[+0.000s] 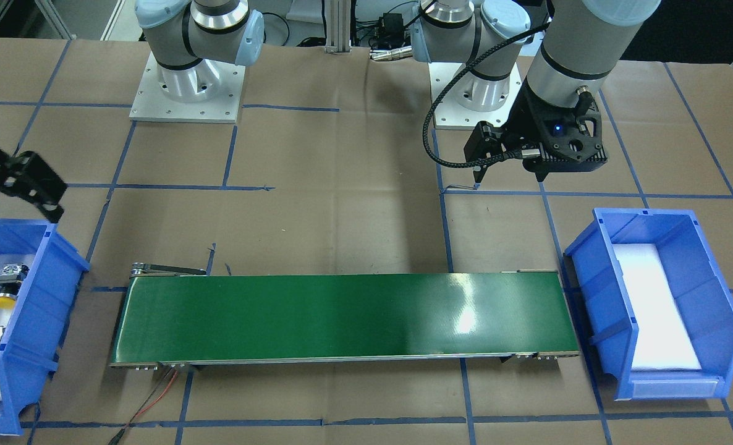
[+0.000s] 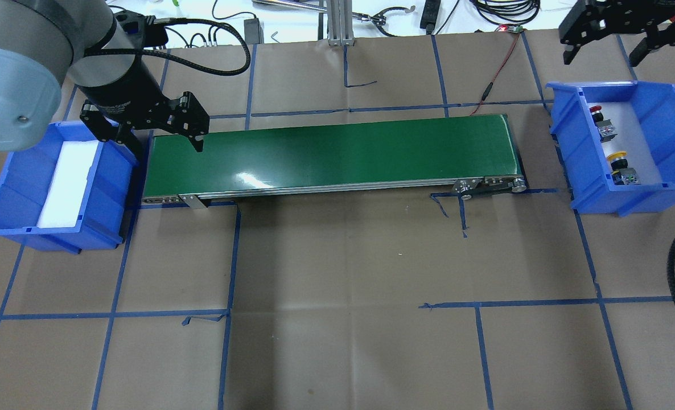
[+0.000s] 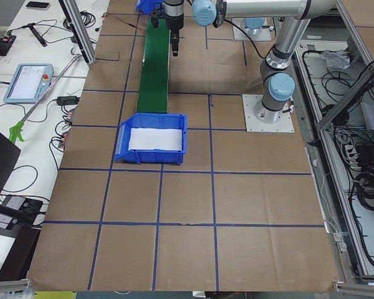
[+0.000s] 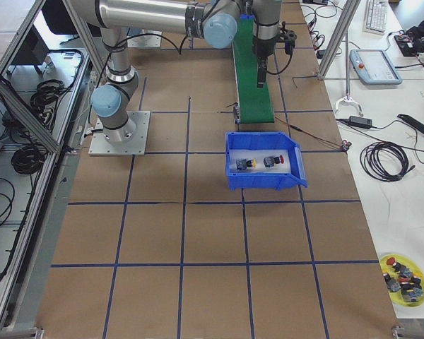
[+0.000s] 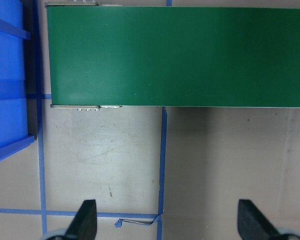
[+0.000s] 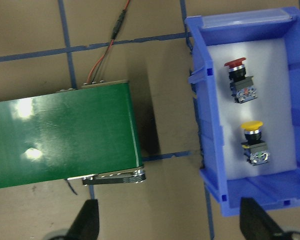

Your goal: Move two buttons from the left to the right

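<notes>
1. The left hand hovers over the left end of the green conveyor belt, just beside the left blue bin. Its fingers are spread wide with nothing between them.
2. That left bin shows only a white liner inside.
3. Over on the other side, the right hand hangs up high near the right blue bin, touching nothing. Its fingers are parted too, and it carries nothing.
4. Here are the buttons, and both sit in the right bin! The red push-button and the yellow push-button each lie on their side on the bin's white floor.
5. They lie apart from one another, one behind the other along the bin. Both caps point away from the robot's base, and the red one is the farther from it.
6. The belt runs between the two bins with nothing riding on it.
7. Everything rests on a brown paper-covered surface gridded with blue tape.
</notes>
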Robot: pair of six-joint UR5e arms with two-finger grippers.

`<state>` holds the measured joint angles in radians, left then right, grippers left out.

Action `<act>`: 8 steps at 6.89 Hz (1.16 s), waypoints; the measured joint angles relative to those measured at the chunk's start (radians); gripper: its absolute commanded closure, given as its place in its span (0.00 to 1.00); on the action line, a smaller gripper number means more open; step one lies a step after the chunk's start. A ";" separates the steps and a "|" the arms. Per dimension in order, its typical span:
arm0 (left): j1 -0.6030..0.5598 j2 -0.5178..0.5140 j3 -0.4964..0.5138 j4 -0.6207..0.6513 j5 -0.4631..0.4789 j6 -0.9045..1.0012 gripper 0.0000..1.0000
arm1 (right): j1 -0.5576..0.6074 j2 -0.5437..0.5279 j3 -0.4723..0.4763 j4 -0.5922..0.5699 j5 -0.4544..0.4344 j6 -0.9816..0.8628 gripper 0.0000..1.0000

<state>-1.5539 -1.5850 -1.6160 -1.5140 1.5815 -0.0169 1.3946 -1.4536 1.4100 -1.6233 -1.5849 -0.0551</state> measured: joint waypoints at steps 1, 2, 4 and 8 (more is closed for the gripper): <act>0.000 0.000 0.000 0.000 0.000 0.000 0.00 | 0.062 -0.054 0.039 0.027 0.000 0.027 0.00; 0.000 0.000 0.001 0.000 -0.001 0.000 0.00 | 0.111 -0.112 0.093 0.050 0.003 0.043 0.00; 0.000 0.001 0.001 0.000 0.000 0.000 0.00 | 0.169 -0.194 0.189 0.054 0.008 0.100 0.00; 0.000 0.001 0.001 0.000 0.000 0.000 0.00 | 0.213 -0.197 0.217 0.052 0.013 0.116 0.00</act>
<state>-1.5539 -1.5842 -1.6153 -1.5140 1.5815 -0.0168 1.6081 -1.6509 1.6270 -1.5713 -1.5719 0.0613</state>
